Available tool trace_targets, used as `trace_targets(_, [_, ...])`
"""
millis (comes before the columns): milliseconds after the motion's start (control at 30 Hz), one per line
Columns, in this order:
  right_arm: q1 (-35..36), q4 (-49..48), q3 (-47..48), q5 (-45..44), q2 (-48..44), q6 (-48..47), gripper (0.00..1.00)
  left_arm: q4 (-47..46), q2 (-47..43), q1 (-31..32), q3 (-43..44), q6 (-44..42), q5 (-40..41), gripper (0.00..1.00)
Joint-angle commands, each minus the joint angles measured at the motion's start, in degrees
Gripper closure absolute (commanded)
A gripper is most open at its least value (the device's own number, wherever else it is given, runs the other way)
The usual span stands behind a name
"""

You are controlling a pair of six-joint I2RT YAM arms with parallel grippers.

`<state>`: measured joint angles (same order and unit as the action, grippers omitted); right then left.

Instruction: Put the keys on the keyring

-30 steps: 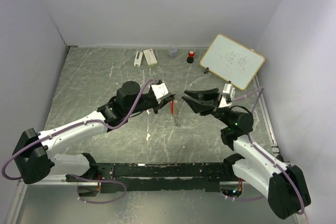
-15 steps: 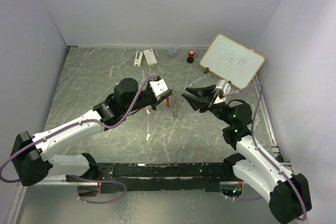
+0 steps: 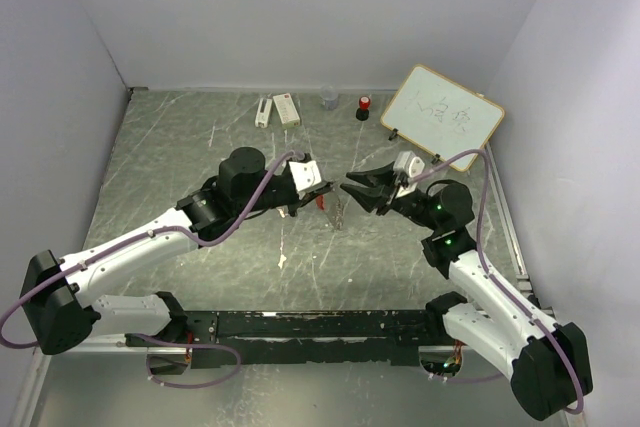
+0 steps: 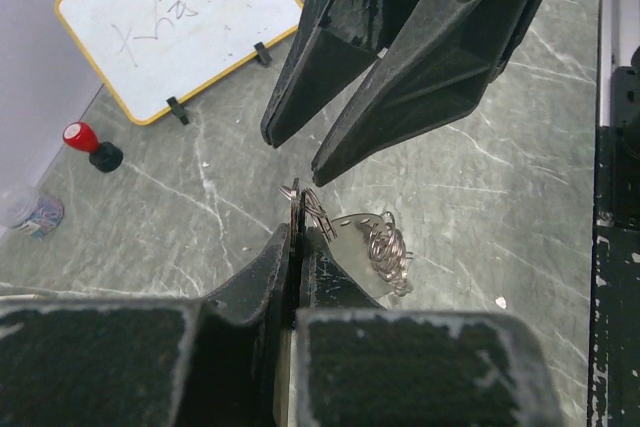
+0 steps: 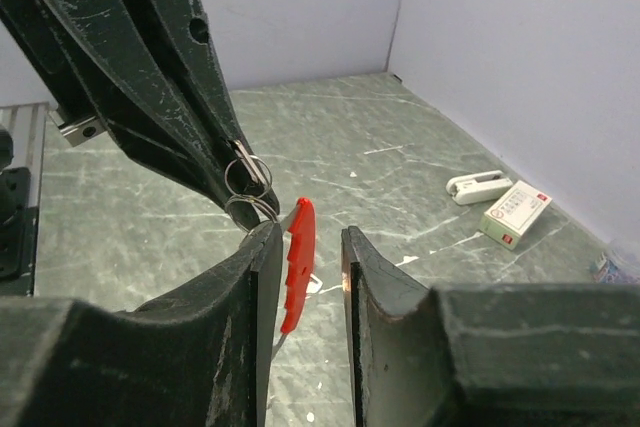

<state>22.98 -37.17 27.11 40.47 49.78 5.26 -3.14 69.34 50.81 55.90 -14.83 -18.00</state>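
Note:
My left gripper is shut on the keyring, a thin silver ring pinched at its fingertips. A curved grey piece and coiled silver rings hang beside it. The keyring's red oblong fob hangs beyond the fingertips of my open right gripper, close to its left finger and apart from the other. In the top view my right gripper faces the left one, tips almost meeting above mid-table. Silver rings show at the left fingertips. I cannot pick out the tagged keys.
A whiteboard leans at the back right. A red-capped black cylinder, a small clear cup, a white box and a white stapler stand along the back wall. A white fleck lies near the front.
My right gripper has moved left towards the left gripper, and its open fingers now stand short of the red fob. My left gripper kept hold of the keyring and shifted slightly.

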Motion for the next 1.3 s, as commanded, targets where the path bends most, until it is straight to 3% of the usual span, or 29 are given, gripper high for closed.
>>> trace_targets(0, [0.3,-0.8,0.7,4.5,-0.1,-1.8,0.69,0.3,0.2,-0.2,3.0,-1.5,-4.7,0.93])
trace_targets(367, [0.3,-1.7,0.7,8.9,0.0,-2.1,0.71,0.5,1.2,-0.2,3.4,-1.9,-5.9,0.93])
trace_targets(633, [0.6,-0.9,1.3,10.3,0.9,-2.4,0.81,0.3,1.8,-0.2,3.7,-2.0,-5.9,0.93])
trace_targets(900, [0.8,-0.6,1.0,10.3,1.0,-2.5,0.86,-0.1,1.7,-0.2,3.9,-2.0,-5.7,0.93])
trace_targets(1267, [1.1,-1.5,0.8,10.9,2.0,-1.7,0.83,-0.6,1.4,-0.2,4.0,-1.8,-5.3,0.93])
